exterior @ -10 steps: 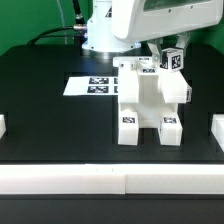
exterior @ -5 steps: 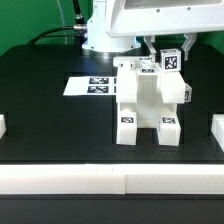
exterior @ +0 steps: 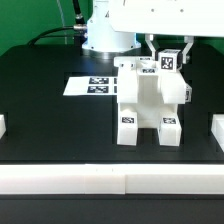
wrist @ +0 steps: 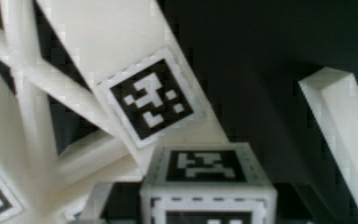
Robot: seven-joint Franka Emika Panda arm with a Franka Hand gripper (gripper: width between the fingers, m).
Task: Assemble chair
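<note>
The partly built chair (exterior: pixel 147 100) stands mid-table: a blocky white structure with tag stickers on its feet and side. My gripper (exterior: pixel 168 58) hangs over its top far corner on the exterior view's right. It is shut on a small white tagged chair piece (exterior: pixel 169 61), which is held at that top edge; I cannot tell whether the piece touches the chair. In the wrist view the held piece (wrist: pixel 204 178) sits between my dark fingers (wrist: pixel 119 200), and the chair's slanted white bars with a tag (wrist: pixel 153 98) fill the space beyond it.
The marker board (exterior: pixel 92 86) lies flat behind the chair on the exterior view's left. A white rail (exterior: pixel 110 180) runs along the front edge. White blocks stand at the left edge (exterior: pixel 2 126) and the right edge (exterior: pixel 217 130). The robot base (exterior: pixel 105 35) is at the back.
My gripper has turned in place with the tagged piece in it. The chair has not moved.
</note>
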